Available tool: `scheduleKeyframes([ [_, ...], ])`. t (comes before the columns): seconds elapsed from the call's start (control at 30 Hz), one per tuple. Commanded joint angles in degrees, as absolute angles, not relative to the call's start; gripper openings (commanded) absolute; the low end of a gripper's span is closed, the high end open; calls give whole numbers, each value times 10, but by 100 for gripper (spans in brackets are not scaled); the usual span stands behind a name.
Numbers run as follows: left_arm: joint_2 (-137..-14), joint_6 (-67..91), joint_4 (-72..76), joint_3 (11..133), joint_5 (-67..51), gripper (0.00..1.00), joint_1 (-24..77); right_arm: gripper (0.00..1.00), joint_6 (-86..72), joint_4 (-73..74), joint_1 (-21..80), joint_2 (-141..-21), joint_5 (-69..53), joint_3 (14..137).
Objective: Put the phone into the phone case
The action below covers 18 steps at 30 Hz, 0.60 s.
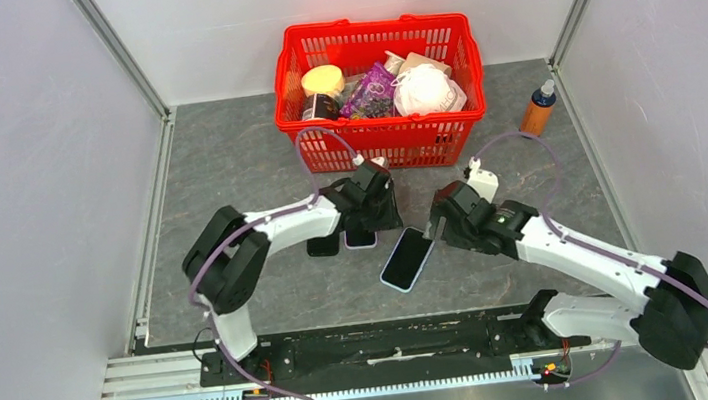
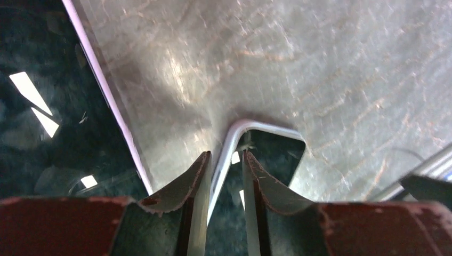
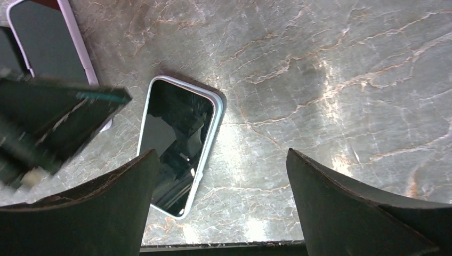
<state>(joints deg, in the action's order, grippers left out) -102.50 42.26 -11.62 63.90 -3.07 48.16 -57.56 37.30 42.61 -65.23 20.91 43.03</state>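
While the glossy black phone with a pale blue-white rim (image 1: 407,259) lies flat and screen-up on the grey marbled table (image 1: 245,162), just below the middle of the overhead frame, nothing grips it. Its long axis is tilted, upper end leaning to the right. The right claw (image 1: 437,231) hangs just beside that upper end with its fingers spread wide. In the right wrist view the phone (image 3: 178,144) sits left of centre, mostly nearer the left finger, and the right claw (image 3: 221,152) touches nothing.

Just left of the phone in the overhead frame lies the dark case with a whitish-lilac rim (image 1: 360,241). The left claw (image 1: 361,227) reaches past it. In the left wrist view the left claw (image 2: 225,156) is nearly closed over the raised rim near one corner of the phone (image 2: 272,152), one finger outside and one over the dark inside.

The dark case with a lilac edge (image 2: 53,133) lies at the left of that view.

At the top centre of the overhead frame stands a red plastic basket (image 1: 379,142) filled with goods, with an orange bottle (image 1: 538,111) to its right.
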Motion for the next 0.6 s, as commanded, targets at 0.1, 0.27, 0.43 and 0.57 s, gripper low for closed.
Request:
scheduleKeyframes([
  [0.1, -1108, 389, -154, 717, -7, 29, 471, 96, -580, 435, 424, -583, 248, 417],
  [0.27, -1141, 389, -154, 754, -47, 27, 481, 96, -577, 446, 424, -570, 255, 417],
  [0.43, -1163, 364, -171, 761, -97, 24, 516, 96, -568, 449, 423, -584, 256, 414],
  [0.57, -1161, 356, -166, 749, -137, 22, 545, 96, -569, 438, 424, -595, 249, 401],
])
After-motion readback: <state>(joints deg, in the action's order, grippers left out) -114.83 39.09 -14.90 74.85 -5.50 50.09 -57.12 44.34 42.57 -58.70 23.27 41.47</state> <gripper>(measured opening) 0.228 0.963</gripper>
